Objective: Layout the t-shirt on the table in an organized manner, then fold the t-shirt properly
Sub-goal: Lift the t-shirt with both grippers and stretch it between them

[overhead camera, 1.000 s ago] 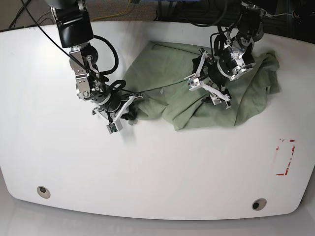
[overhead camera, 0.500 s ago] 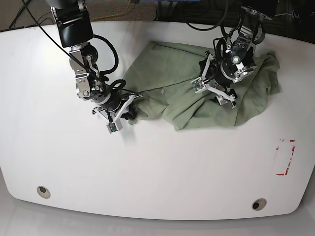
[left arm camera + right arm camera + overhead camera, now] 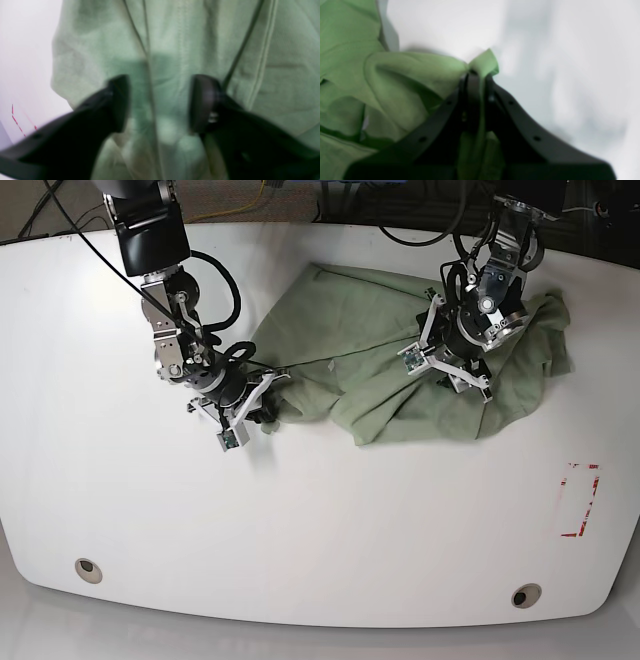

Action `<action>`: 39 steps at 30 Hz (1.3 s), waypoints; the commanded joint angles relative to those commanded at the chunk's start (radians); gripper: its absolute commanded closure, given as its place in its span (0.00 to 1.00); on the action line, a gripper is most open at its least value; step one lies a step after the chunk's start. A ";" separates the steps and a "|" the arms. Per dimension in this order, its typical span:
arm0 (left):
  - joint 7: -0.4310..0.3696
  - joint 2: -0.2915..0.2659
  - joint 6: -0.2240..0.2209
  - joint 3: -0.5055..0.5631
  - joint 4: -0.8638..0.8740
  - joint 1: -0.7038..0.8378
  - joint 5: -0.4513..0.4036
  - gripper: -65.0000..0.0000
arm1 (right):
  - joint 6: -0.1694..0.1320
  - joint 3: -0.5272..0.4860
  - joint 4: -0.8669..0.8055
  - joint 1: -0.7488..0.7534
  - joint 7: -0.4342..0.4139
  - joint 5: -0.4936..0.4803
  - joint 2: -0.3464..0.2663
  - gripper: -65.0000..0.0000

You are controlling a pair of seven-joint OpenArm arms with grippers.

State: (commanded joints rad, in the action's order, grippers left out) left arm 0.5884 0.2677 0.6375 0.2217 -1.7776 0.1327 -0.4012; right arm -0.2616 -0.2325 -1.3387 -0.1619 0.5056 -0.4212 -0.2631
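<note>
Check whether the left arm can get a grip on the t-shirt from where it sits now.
Probably yes. The left gripper is open with only the t-shirt fabric showing between its fingers, a ridge running through the gap, nothing in the way.

Your right gripper is low, its arm reaching in from the far corner, jaws pinched tight on a fold of the t-shirt. Your left gripper hangs over the cloth, jaws spread wide, nothing between them.

Bunched t-shirt crowds far side of table.
</note>
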 joint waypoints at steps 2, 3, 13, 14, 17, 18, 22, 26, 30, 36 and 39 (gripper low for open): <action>0.000 0.000 0.000 0.000 0.002 0.000 0.000 0.86 | 0.000 0.000 0.000 0.000 0.000 0.000 0.000 1.00; 0.000 0.000 0.000 0.000 0.002 0.000 -0.002 0.91 | 0.000 0.000 0.000 0.000 0.000 0.000 0.000 1.00; 0.000 0.000 0.000 -0.005 0.000 -0.002 0.000 0.96 | 0.003 0.000 0.000 0.000 0.000 0.000 -0.002 1.00; 0.000 0.002 0.000 -0.009 -0.002 -0.002 0.000 0.96 | 0.005 0.000 0.000 0.000 0.000 0.000 -0.002 1.00; 0.000 0.002 0.000 -0.054 -0.008 -0.018 0.000 0.96 | 0.006 0.002 -0.005 -0.005 0.002 -0.003 -0.002 1.00; 0.000 0.000 0.000 -0.074 -0.012 -0.038 0.000 0.96 | 0.006 0.009 -0.006 -0.009 0.002 -0.006 -0.003 1.00; 0.000 0.000 0.002 -0.129 -0.018 -0.084 0.000 0.96 | 0.006 0.084 -0.012 -0.009 0.005 -0.009 -0.012 1.00; 0.000 0.002 0.005 -0.199 -0.018 -0.144 0.000 0.96 | 0.006 0.161 -0.038 -0.014 0.041 -0.002 -0.014 1.00; 0.000 0.002 0.005 -0.245 -0.017 -0.203 0.000 0.96 | 0.003 0.210 -0.072 -0.049 0.080 -0.002 -0.017 1.00; 0.005 0.003 0.005 -0.253 -0.018 -0.290 0.000 0.96 | 0.003 0.256 -0.112 -0.094 0.140 -0.002 -0.038 1.00; 0.005 0.003 0.005 -0.253 -0.018 -0.327 0.000 0.96 | 0.003 0.256 -0.115 -0.124 0.160 -0.005 -0.041 1.00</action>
State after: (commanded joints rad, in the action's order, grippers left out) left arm 0.5930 0.2708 0.6421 -0.0315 -1.7960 -0.1941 -0.4012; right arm -0.2585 0.0238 -1.4538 -0.2862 0.6651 -0.4258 -0.3046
